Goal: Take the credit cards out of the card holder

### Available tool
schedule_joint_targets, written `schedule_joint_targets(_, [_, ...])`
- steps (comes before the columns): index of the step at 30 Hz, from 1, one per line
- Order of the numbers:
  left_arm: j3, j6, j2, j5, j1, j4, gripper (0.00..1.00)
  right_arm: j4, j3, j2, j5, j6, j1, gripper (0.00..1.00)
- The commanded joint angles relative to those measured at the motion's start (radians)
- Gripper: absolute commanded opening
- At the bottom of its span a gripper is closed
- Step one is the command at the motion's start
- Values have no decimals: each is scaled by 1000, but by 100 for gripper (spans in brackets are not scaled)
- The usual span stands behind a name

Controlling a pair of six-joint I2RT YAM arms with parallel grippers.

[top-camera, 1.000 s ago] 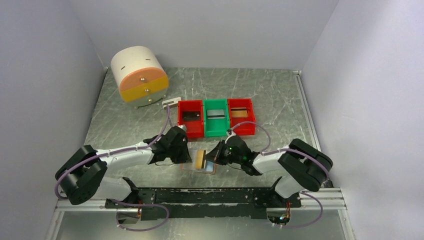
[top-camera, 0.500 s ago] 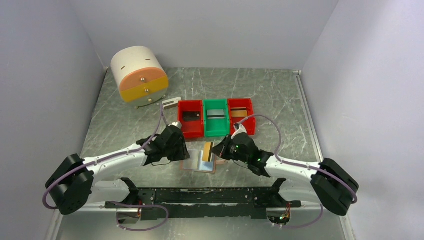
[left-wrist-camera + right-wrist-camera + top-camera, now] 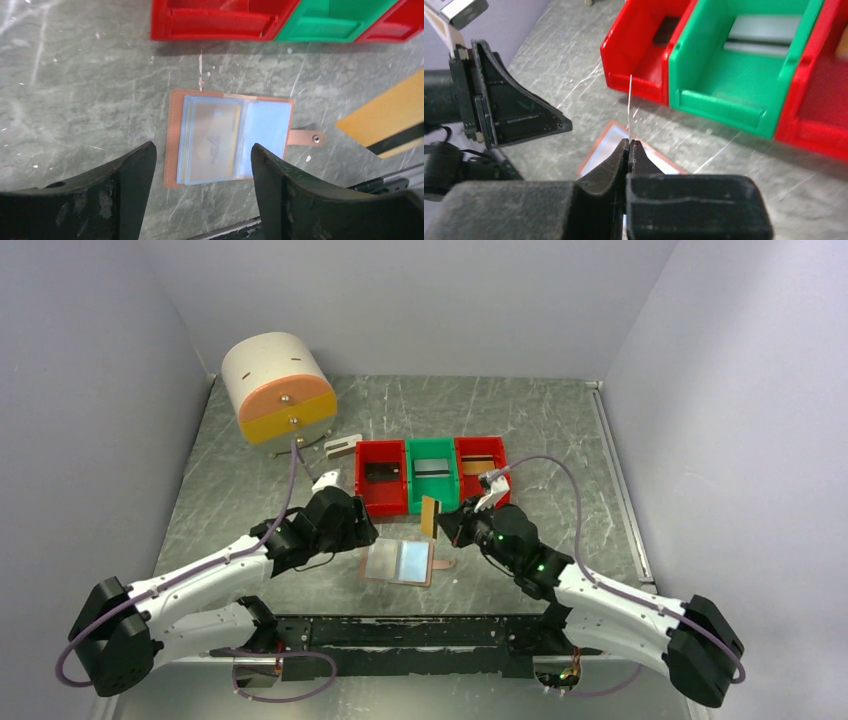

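Looking down from the top: right tool (image 3: 450, 528) clamped on a yellow-orange card (image 3: 430, 516), held on edge before the bins (image 3: 383, 508); card holder (image 3: 400, 562) open on the table (image 3: 560, 440), left tool (image 3: 360, 532) jaws apart beside it. Left wrist: no card shows in the holder's pockets. Right wrist: pinch is only at the card's lower edge, so it could pivot or slip out; holder is unpinned.

table (image 3: 560, 440): grey marbled top is bearing all | card holder (image 3: 398, 562): lying open near the front | red bin (image 3: 381, 477), green bin (image 3: 432, 475), second red bin (image 3: 481, 470): sitting side by side behind it | round drawer unit (image 3: 278, 388): standing far left | small grey-white block (image 3: 343, 445): lying beside the unit
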Motion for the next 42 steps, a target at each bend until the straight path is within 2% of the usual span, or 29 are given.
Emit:
schedule_joint_targets(1, [77, 25, -14, -131, 4, -93, 77, 27, 15, -99, 45, -334, -4, 0])
schedule_joint_targets(4, [132, -10, 42, -164, 11, -193, 79, 19, 13, -153, 76, -454, -2, 0])
schedule_joint_targets(6, [149, -20, 68, -180, 17, -224, 83, 16, 14, -178, 104, -542, -4, 0])
schedule_joint_targets(8, [162, -1, 67, -188, 38, -232, 99, 2, 21, -193, 129, -649, -3, 0])
schedule_joint_targets(13, [177, 107, -4, -141, 182, -220, 100, -75, 98, -155, 281, -847, -5, 0])
schedule_joint_targets(17, [195, 178, -37, -78, 305, -225, 100, -123, 190, -47, 349, -1000, -55, 0])
schedule_joint_targets(19, [219, 202, -40, -55, 353, -246, 100, -145, 230, -3, 308, -1036, -114, 0])
schedule_joint_targets(22, [257, 247, -42, 36, 452, -267, 100, -199, 270, 48, 168, -1084, -203, 0])
schedule_joint_targets(26, [270, 315, -43, 97, 614, -292, 100, -237, 290, 97, 53, -1164, -253, 0])
schedule_joint_targets(28, [257, 347, -60, 103, 659, -287, 100, -270, 305, 122, 2, -1204, -261, 0])
schedule_joint_targets(31, [236, 391, -99, 88, 665, -272, 99, -314, 331, 166, -65, -1244, -285, 0])
schedule_joint_targets(34, [187, 438, -144, 89, 664, -216, 100, -339, 355, 228, -67, -1278, -309, 0])
schedule_joint_targets(37, [210, 478, -149, 130, 664, -214, 100, -370, 384, 289, -101, -1319, -358, 0])
schedule_joint_targets(42, [196, 474, -144, 145, 664, -192, 100, -388, 423, 379, -104, -1374, -377, 0])
